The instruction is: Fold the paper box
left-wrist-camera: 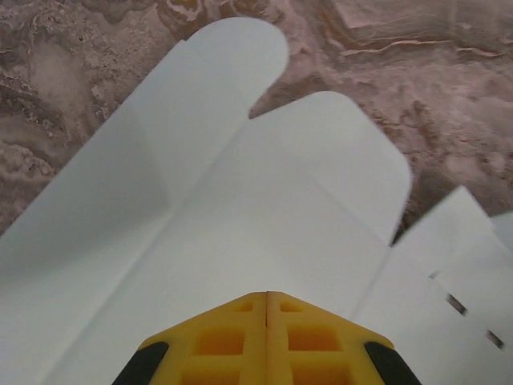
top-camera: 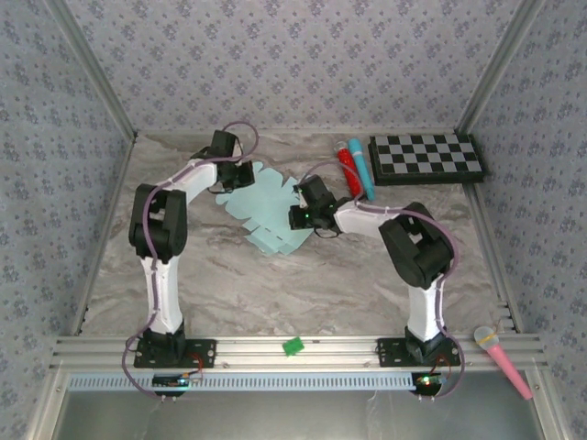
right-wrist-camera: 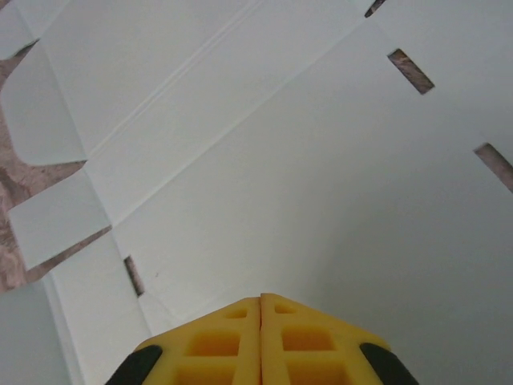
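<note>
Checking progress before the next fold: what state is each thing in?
box: unfolded sheet, lying flat.
left tool: shut, over the box.
right tool: shut, over the box.
red tube: lying down.
blue tube: lying down.

Open table (top-camera: 303,284) near the bases; past the paper box (top-camera: 266,215), tubes (top-camera: 348,170), checkerboard (top-camera: 426,158) (far right) obstruct.

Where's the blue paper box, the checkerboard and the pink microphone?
paper box (top-camera: 266,213), top view, middle of the flat sheet
checkerboard (top-camera: 426,158), top view, its centre squares
pink microphone (top-camera: 509,371), top view, its handle
</note>
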Controlling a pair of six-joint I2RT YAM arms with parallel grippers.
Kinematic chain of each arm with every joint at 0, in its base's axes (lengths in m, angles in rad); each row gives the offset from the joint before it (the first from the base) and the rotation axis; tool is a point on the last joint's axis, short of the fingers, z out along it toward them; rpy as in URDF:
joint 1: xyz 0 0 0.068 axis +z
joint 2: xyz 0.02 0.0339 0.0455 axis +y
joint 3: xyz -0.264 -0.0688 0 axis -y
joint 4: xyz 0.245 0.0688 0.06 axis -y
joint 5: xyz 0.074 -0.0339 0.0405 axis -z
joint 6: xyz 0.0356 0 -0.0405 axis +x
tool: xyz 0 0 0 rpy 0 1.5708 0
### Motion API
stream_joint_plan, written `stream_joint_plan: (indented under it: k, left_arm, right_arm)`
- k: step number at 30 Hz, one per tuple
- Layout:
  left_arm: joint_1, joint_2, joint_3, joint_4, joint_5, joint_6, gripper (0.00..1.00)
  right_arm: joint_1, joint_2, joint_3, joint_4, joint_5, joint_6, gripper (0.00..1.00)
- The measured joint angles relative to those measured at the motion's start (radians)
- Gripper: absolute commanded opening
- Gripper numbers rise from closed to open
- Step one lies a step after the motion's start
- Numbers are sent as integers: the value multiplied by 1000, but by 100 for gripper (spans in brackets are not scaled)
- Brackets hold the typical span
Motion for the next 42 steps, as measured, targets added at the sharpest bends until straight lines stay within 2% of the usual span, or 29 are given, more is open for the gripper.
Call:
stream_joint_plan:
  k: [4, 8, 16, 22, 27, 31, 35, 39, 42]
  left_arm:
    - [0, 48, 14, -28, -1, 16, 0]
    - [-3, 41, -44, -31, 0, 13, 0]
    - [-25, -170, -348, 9, -27, -22, 0]
    - [-120, -323, -539, 7, -60, -64, 1]
    - [-219, -409, -665, 59, -47, -130, 1]
    - [-272, -436, -698, 85, -30, -169, 6]
    - [-286, -471, -701, 79, -29, -178, 11]
    - [-248, -504, -676, 68, -43, -148, 10]
    - [-203, -480, -629, 72, -51, -97, 6]
  right_arm:
    - [0, 57, 45, -11, 1, 14, 4]
    - [0, 80, 73, -48, 14, 14, 5]
    - [-7, 96, 119, -114, 50, 10, 7]
    - [-23, 145, 203, -155, 58, -21, 10]
    - [-24, 194, 286, -199, 57, -52, 11]
    - [-24, 218, 343, -237, 53, -76, 13]
    - [-24, 210, 350, -257, 55, -85, 16]
    - [-24, 164, 329, -274, 73, -84, 17]
    - [-25, 106, 283, -277, 85, -72, 17]
